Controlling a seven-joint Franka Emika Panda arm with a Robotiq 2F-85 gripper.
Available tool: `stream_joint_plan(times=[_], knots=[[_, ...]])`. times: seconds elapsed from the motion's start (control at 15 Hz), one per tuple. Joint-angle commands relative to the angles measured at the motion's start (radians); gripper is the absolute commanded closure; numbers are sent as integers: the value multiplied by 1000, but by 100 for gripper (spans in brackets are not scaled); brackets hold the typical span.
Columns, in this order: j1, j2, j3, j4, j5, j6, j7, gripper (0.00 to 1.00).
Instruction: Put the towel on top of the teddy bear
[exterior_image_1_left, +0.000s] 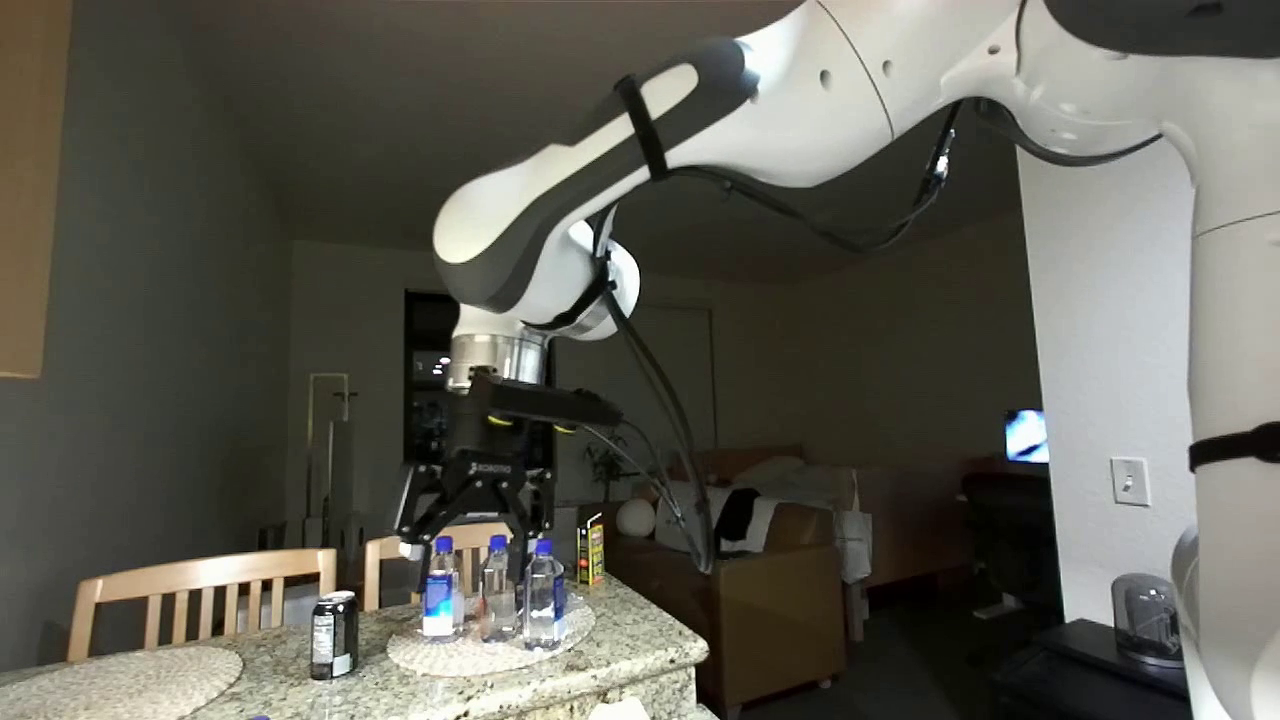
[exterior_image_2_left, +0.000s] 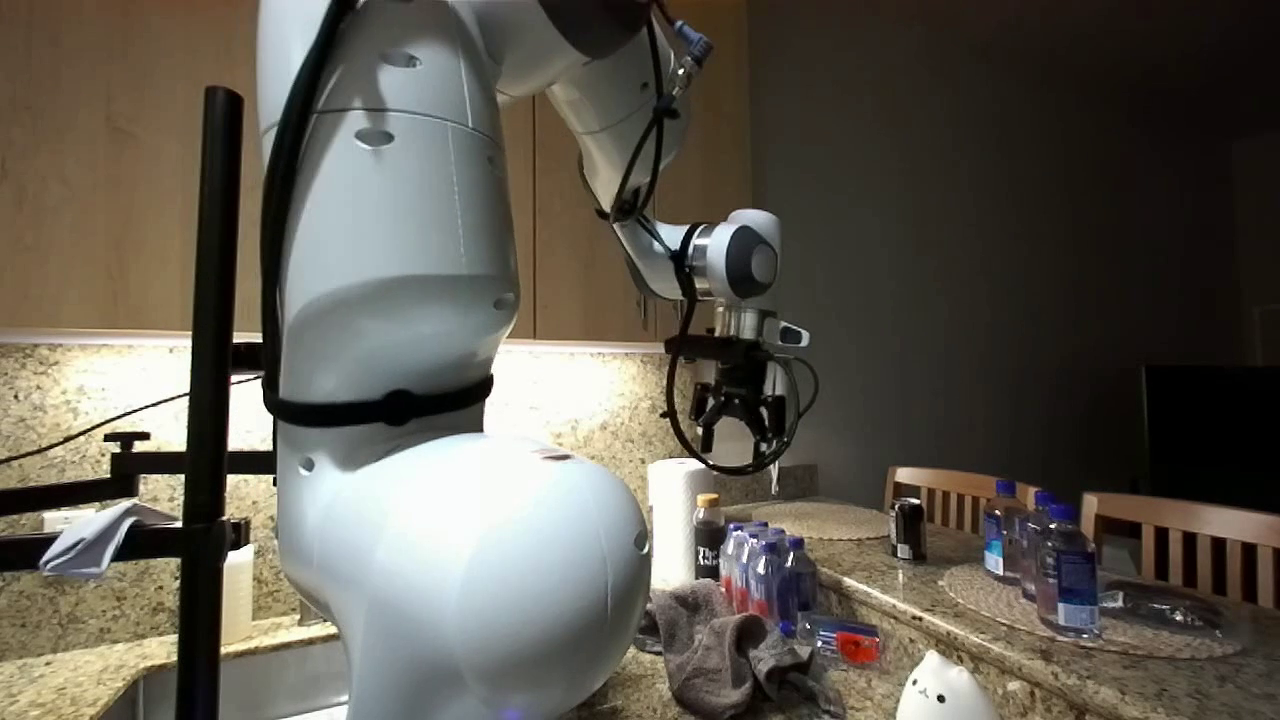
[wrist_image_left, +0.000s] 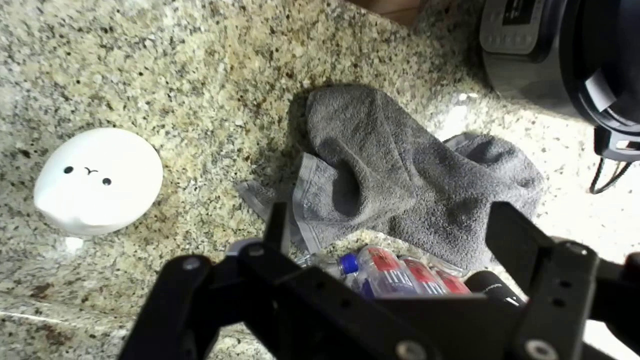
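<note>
Towel (wrist_image_left: 420, 175), grey and rumpled, lay in loose folds on the speckled granite counter (wrist_image_left: 200, 65), taking up the middle and right of the wrist view. Its left end curled into a hollow loop, with a flat hem running alongside. Well apart from it, at the left of the same view, sat a white figure (wrist_image_left: 100, 197) with two dark eyes and a small mouth; bare stone showed between the two.

The gripper (wrist_image_left: 391, 222) hung released, its jaws spread wide at the lower centre and lower right of that view, pointing down, well above the counter. Clustered bottles (wrist_image_left: 395, 272) with red on their labels showed just below the towel, partly hidden by the gripper. A rounded appliance (wrist_image_left: 525, 82) with a control panel filled the upper right corner.

In an exterior view, the towel lay low in the centre, in front of those bottles; a paper roll (exterior_image_2_left: 670, 520) and a dark bottle (exterior_image_2_left: 708, 540) with an orange cap stood behind it, while the white figure's eared head showed at the bottom edge, farther right. In both exterior views three blue-capped bottles (exterior_image_1_left: 497, 600) stood on a round woven placemat (exterior_image_1_left: 480, 662), with a black can (exterior_image_1_left: 334, 640) to their left.
</note>
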Motion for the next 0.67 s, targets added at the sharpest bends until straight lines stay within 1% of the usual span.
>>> stream_joint_plan(times=[0.0, 0.13, 0.2, 0.27, 0.6], knots=[[25, 37, 26, -56, -75, 106, 80, 0], [37, 62, 36, -114, -147, 168, 121, 0], [34, 56, 20, -59, -94, 105, 68, 0], [40, 67, 22, -73, -102, 117, 74, 0], [40, 70, 16, -52, -101, 115, 74, 0]])
